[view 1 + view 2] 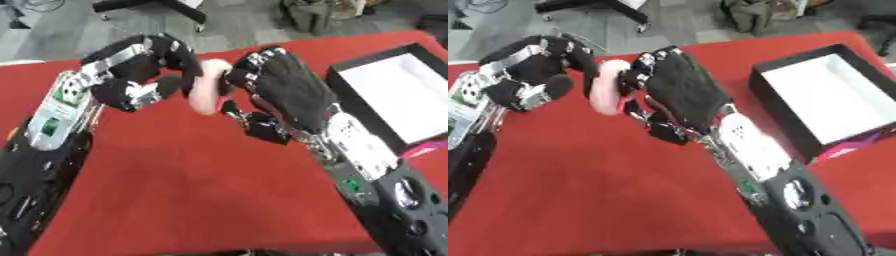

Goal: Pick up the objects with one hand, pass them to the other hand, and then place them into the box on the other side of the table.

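Observation:
A pale pink, round object [208, 91] is held in the air above the red table [201, 190], between my two hands. My left hand [144, 60] comes in from the left, its fingers curled over the object's top and left side. My right hand [289, 87] shows its black back, with fingers curled against the object's right side and the thumb below it. Both hands touch the object. The black box with a white inside [833, 95] lies open at the right of the table, apart from the hands.
A bright magenta thing [426, 148] lies at the box's near corner. Past the table's far edge are grey floor, a chair base [157, 7] and a bag [319, 15]. My forearms cover both lower sides of the table.

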`<state>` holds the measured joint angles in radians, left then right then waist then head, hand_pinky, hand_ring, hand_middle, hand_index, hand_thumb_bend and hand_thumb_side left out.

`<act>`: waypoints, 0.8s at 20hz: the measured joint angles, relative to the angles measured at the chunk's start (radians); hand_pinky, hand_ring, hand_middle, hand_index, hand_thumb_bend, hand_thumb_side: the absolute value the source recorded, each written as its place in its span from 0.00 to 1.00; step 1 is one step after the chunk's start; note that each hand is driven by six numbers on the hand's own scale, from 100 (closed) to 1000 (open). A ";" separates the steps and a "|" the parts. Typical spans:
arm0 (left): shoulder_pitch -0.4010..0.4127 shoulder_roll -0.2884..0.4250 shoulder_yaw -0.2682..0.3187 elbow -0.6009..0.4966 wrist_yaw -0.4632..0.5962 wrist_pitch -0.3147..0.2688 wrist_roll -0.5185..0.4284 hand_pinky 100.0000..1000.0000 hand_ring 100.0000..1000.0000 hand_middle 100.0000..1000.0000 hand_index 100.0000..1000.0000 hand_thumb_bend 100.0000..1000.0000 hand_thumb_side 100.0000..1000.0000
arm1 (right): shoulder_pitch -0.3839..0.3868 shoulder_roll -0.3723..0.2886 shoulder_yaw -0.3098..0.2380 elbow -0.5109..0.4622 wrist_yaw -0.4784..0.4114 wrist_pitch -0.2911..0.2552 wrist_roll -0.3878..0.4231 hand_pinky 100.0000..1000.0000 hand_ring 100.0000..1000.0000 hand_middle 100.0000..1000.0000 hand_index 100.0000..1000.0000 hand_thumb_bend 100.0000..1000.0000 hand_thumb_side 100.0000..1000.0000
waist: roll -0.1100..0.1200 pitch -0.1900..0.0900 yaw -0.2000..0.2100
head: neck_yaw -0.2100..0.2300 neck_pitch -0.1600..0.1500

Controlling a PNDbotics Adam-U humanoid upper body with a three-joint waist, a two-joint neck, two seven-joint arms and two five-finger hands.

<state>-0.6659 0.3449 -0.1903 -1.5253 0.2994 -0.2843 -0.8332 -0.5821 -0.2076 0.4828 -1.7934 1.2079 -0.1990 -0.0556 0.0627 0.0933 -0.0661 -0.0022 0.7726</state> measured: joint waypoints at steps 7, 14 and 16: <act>0.032 0.017 0.080 0.000 -0.001 -0.004 0.004 0.60 0.44 0.43 0.65 0.05 0.43 | 0.010 -0.028 -0.036 -0.012 0.026 0.019 -0.018 0.30 0.16 0.07 0.17 0.00 0.00 | 0.001 0.000 0.000 | -0.009 0.000; 0.066 0.018 0.172 -0.003 0.000 0.004 -0.004 0.60 0.44 0.43 0.65 0.05 0.42 | 0.012 -0.071 -0.090 -0.032 0.055 0.057 -0.031 0.31 0.16 0.07 0.16 0.00 0.00 | 0.001 0.000 0.000 | -0.020 0.000; 0.080 0.018 0.196 -0.007 0.000 0.007 -0.007 0.60 0.44 0.43 0.65 0.04 0.42 | 0.017 -0.087 -0.114 -0.032 0.068 0.074 -0.036 0.31 0.15 0.07 0.16 0.00 0.00 | 0.001 0.000 0.000 | -0.025 0.000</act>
<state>-0.5861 0.3626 0.0054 -1.5327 0.2998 -0.2769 -0.8406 -0.5651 -0.2950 0.3690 -1.8255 1.2756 -0.1251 -0.0911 0.0636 0.0934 -0.0664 -0.0273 0.7726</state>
